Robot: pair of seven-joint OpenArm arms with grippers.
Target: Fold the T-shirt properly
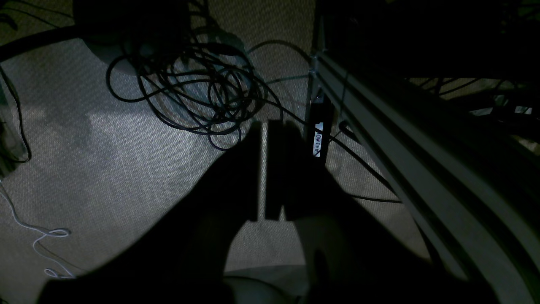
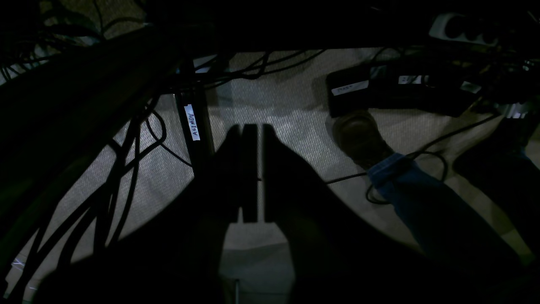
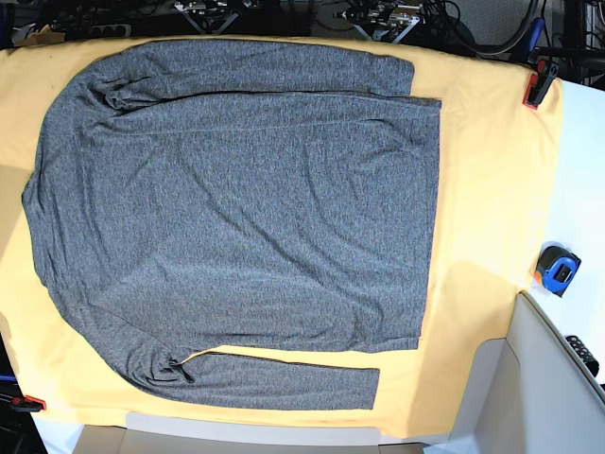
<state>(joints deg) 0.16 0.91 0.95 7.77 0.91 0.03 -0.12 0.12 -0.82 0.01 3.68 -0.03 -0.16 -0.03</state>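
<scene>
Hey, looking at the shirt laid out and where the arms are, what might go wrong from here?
1. The T-shirt is wrinkled, so folds may come out uneven.
2. It lies on a loose yellow cloth; a claw might pinch both layers.
3. The left claw and right claw hang just off the table's edge, above a cable tangle, which could snag.

The T-shirt [image 3: 236, 218] lies flat on the cloth [image 3: 487, 189], which covers the table. One sleeve runs along the far edge, the other along the near edge. A tape measure [image 3: 558, 270] sits right of the cloth. Both wrist views face the floor, where cables [image 1: 198, 93] lie coiled beside what may be a table leg [image 1: 317, 126].
</scene>
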